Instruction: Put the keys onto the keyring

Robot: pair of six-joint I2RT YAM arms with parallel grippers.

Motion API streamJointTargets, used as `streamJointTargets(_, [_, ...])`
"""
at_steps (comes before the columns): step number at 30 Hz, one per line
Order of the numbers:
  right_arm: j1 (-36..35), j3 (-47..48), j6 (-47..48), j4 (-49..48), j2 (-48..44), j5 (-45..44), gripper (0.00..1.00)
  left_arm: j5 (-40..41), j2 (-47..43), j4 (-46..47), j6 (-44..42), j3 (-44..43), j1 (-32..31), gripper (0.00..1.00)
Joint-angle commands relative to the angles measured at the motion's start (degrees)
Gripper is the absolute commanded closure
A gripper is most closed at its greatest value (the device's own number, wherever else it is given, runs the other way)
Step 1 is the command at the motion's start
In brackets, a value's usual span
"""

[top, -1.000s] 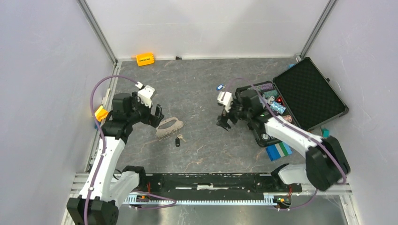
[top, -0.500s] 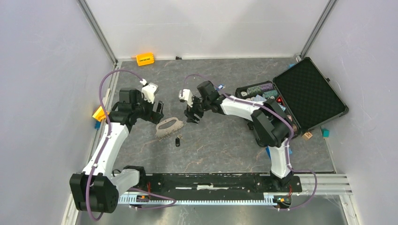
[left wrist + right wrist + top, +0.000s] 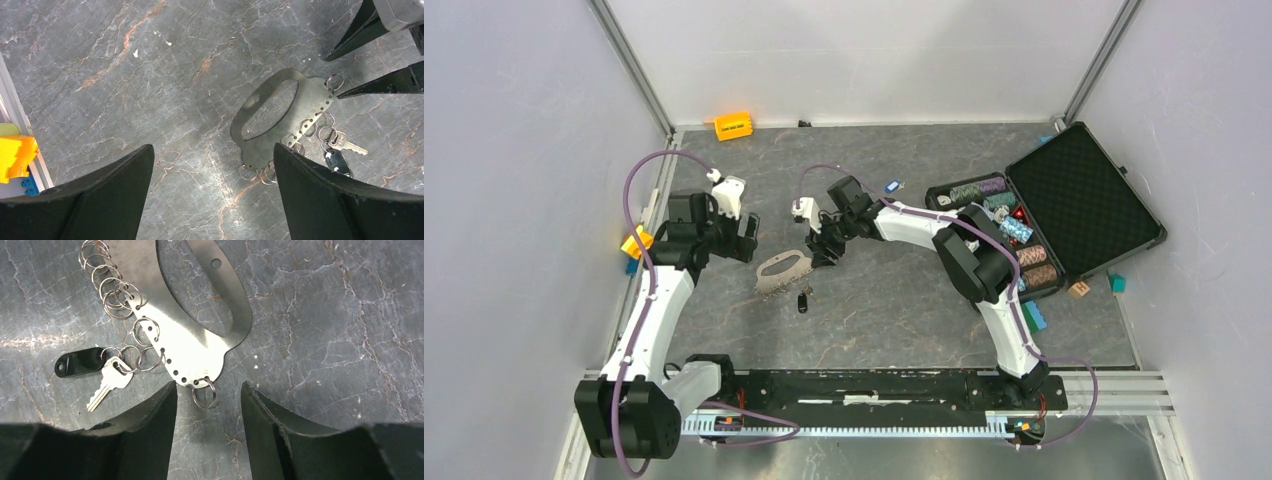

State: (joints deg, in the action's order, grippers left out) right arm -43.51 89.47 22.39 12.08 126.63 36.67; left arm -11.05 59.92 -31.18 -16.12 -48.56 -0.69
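Overhead, the left claw point(image 3: 746, 238) is hanging wide and released, gripping nothing. The keyring point(image 3: 784, 270) is lying flat on the worktop point(image 3: 874, 320) just beside it, on the side toward the right claw point(image 3: 821, 250). The right claw is reaching down at the keyring's tip. The black-tagged key point(image 3: 803, 302) is lying just nearer the bases than that claw, and the blue-tagged key point(image 3: 891, 185) is sitting well behind it, beside its forearm.

From the left wrist, the left claw point(image 3: 212, 150) is gaping over bare stone. The keyring point(image 3: 307, 105) is resting ahead of its right finger, with small split rings strung along the wavy edge. The right claw point(image 3: 334, 78) is aiming both tips at the end ring.

From the right wrist, the right claw point(image 3: 207, 387) is closing, fingers still apart. It is straddling the end split ring point(image 3: 204, 392) at the keyring's point(image 3: 165, 325) tip without visibly touching it. The black-tagged key point(image 3: 107, 382) is lying off the left finger, its rings overlapping one on the plate; I cannot tell whether they are linked.

The keyring looks like thin, stiff sheet metal: probably light and apt to skate on the smooth stone. Lying flat, it is offering little edge, so the narrow tip or the bar beside the oval hole seems the place to pinch. The wire rings are likely springy and slippery, and the keys tiny, best gripped across the head.
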Motion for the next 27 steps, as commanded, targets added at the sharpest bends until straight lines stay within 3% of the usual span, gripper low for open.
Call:
streamJointTargets(1, [-0.4, 1.2, 1.6, 0.9, 0.0, 3.4, 0.46, -0.3, -1.7, 1.0, 1.4, -0.1, 0.3, 0.05])
streamJointTargets(13, [-1.0, 1.5, 4.1, 1.9, 1.4, 2.3, 0.62, -1.2, -2.0, 1.3, 1.3, 0.2, 0.3, 0.05])
streamJointTargets(27, [-0.8, 2.9, 5.2, 3.8, -0.2, 0.2, 0.97, -2.7, -1.7, 1.5, 1.5, 0.1, 0.3, 0.05])
